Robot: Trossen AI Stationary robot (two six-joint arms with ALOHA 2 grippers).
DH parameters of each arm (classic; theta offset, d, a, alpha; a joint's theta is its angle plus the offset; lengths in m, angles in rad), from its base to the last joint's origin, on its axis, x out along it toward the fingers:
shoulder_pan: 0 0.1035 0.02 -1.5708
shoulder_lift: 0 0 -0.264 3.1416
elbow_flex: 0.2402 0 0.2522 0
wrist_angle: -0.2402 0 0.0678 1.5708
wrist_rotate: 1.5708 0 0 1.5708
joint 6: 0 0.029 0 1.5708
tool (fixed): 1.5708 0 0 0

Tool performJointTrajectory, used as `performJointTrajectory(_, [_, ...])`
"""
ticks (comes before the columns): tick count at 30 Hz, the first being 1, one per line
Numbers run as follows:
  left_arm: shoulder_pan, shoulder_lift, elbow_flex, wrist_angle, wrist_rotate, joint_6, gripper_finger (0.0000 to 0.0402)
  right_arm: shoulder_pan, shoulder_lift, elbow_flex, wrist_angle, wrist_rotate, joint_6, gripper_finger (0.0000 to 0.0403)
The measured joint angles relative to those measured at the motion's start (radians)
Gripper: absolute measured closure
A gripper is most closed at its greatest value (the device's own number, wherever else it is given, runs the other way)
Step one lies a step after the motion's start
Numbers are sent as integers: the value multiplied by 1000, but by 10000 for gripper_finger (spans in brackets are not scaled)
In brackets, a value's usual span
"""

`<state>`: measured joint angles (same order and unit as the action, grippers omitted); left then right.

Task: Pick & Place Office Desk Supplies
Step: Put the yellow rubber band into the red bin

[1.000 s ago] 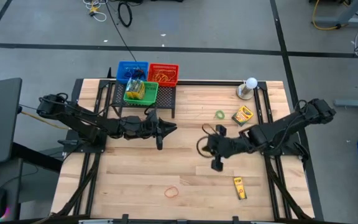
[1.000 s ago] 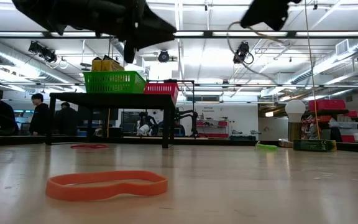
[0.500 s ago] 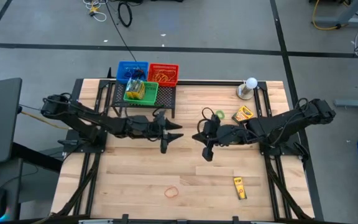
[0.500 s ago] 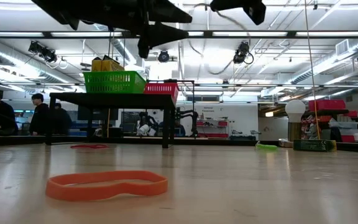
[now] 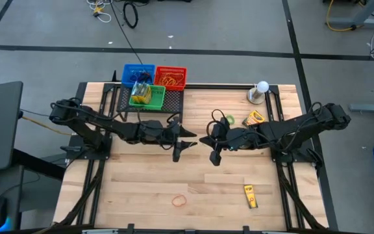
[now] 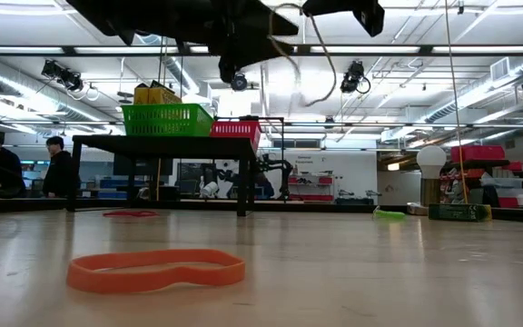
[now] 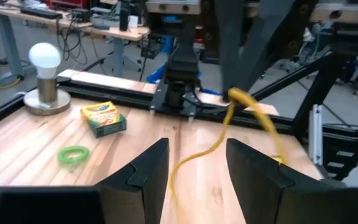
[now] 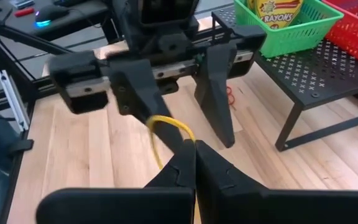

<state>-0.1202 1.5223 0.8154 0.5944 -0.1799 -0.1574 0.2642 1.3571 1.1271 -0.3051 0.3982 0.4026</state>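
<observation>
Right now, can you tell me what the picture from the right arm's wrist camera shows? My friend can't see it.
The right gripper, shut, pinches a yellow rubber band and holds it out to the left gripper, which faces it with open fingers. Behind them a green basket with a crayon box sits on a black rack over the wooden table.

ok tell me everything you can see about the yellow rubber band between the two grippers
The yellow rubber band is a thin, limp loop, held above the wooden table near its middle. The right gripper is shut on one end; the rest droops and curves down. The left gripper faces it with fingers open, the band hanging between them, not yet clamped.
</observation>
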Motion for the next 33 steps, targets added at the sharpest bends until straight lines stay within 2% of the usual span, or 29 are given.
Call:
performJointTrajectory(13, [24, -62, 0, -137, 2, -3, 223, 1, 0, 0, -7, -6, -16, 403])
performJointTrajectory(17, [34, -68, 0, -153, 51, -7, 222, 1, 0, 0, -7, -10, -20, 403])
performJointTrajectory(24, [53, -84, 0, -176, 55, -6, 223, 1, 0, 0, -10, -17, -26, 403])
performJointTrajectory(30, [79, -113, 0, -183, 165, -33, 223, 1, 0, 0, -26, -22, -26, 403])
performJointTrajectory(33, [80, -119, 0, -197, 183, -30, 223, 1, 0, 0, -26, -28, -26, 403])
